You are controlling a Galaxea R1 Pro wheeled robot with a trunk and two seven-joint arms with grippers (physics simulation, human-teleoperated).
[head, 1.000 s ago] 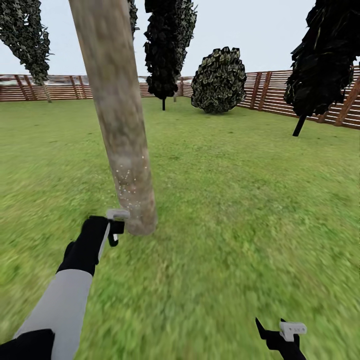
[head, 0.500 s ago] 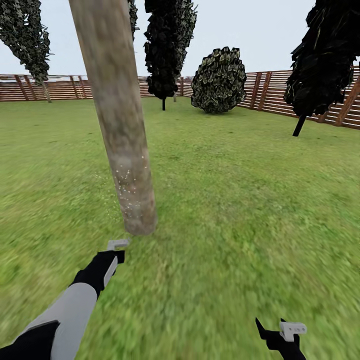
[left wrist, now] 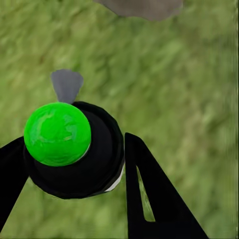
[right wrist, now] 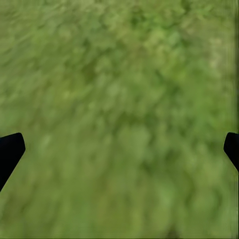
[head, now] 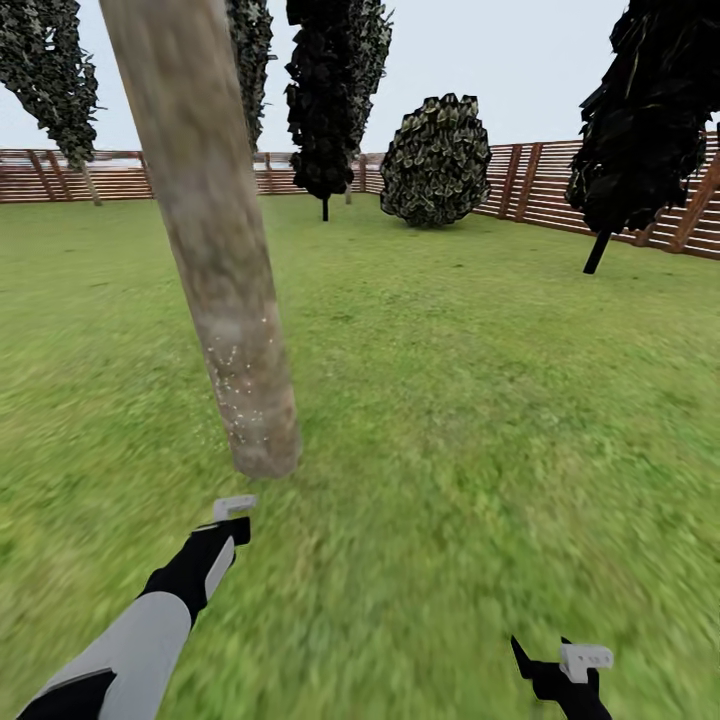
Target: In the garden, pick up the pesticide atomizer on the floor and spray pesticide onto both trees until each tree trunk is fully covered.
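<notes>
The pesticide atomizer (left wrist: 69, 149), green-capped, sits clamped in the left hand (head: 230, 520) just short of the speckled tree trunk (head: 215, 290); the right hand (right wrist: 119, 149) hangs spread wide over grass (head: 480, 400).

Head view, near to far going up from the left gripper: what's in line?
Left gripper → tree trunk with pale specks low on the bark → open lawn → slat fence.
</notes>
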